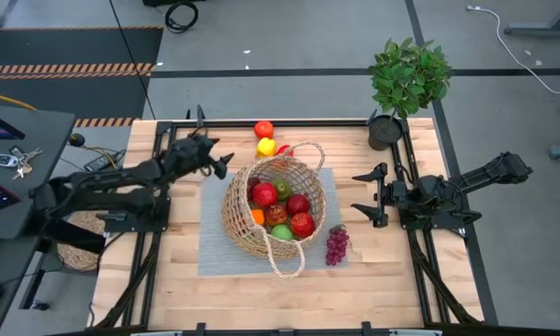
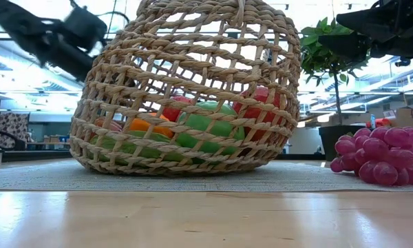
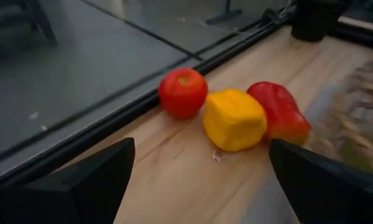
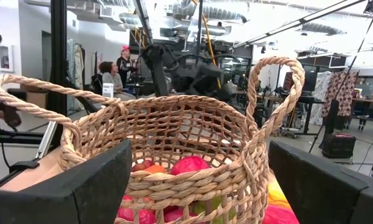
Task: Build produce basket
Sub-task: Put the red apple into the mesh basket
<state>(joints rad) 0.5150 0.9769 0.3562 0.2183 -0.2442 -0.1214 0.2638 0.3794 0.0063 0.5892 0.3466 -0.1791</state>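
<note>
With the basket (image 1: 275,205) mid-table and mostly filled, the left claw (image 1: 217,161), fingers apart at its ten o'clock, should drop squarely over the yellow piece (image 3: 234,119) wedged between two red ones, avoiding both neighbours.

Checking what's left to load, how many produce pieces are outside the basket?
4: red tomato, yellow piece and red piece behind the basket; grapes beside it.
</note>
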